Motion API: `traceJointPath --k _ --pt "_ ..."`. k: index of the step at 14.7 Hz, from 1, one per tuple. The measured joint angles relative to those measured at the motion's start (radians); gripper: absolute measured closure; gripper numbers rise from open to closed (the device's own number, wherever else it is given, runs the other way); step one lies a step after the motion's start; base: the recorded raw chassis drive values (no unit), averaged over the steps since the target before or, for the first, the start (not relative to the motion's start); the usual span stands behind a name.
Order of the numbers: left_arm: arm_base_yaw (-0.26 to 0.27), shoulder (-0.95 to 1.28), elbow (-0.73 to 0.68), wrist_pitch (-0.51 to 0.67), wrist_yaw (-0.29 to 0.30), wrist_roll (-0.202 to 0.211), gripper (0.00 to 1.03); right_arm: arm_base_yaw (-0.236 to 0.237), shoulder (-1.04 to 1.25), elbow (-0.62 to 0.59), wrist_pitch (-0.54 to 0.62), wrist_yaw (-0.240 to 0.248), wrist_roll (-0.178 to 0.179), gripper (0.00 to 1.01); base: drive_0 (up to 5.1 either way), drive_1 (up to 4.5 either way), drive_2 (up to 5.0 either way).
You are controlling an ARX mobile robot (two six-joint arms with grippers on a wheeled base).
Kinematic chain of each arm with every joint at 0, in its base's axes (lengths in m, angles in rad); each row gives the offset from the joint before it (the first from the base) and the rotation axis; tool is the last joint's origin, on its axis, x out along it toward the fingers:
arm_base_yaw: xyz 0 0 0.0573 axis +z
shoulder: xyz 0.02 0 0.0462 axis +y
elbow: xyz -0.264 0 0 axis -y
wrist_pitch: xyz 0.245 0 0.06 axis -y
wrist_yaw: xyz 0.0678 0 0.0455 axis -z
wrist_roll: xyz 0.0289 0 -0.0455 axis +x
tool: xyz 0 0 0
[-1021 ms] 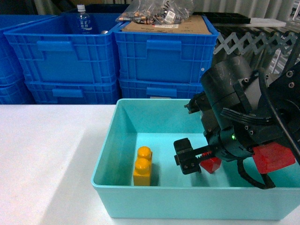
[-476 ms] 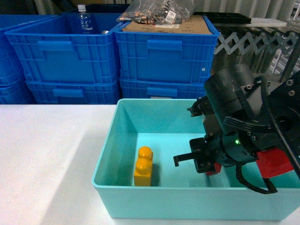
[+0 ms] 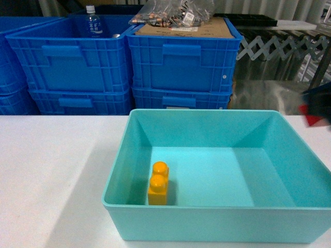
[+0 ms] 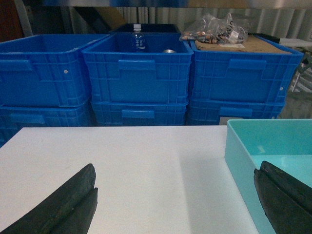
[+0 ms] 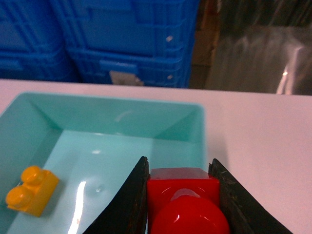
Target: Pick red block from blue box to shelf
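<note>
Head view: right pincer mostly cropped

The left gripper, fingers spread wide, hovers over the white table beside the blue box.

The red block was seen to be glossy plastic, its stud rounded and shiny, held between matt black fingers of a rubbery look. The blue box was shown as smooth turquoise plastic with a soft sheen, light being mirrored on its floor. The yellow brick was rendered in the same glossy plastic. The table was presented as a smooth, matt white surface. The crates were seen as ribbed dark blue plastic, faintly shiny. A flat brown cardboard sheet and crinkled clear plastic bags were laid on one crate.
</note>
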Motion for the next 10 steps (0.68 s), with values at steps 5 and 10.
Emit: traceJointPath --k 5,10 --pt "0.000 0.000 0.000 0.000 0.000 0.000 0.05 -0.222 -0.562 -0.498 0.304 -0.070 -0.060 0.73 0.0 0.00 0.0" --pt "0.000 0.000 0.000 0.000 0.000 0.000 0.05 -0.237 -0.624 -0.521 0.262 -0.072 -0.060 0.73 0.0 0.00 0.0"
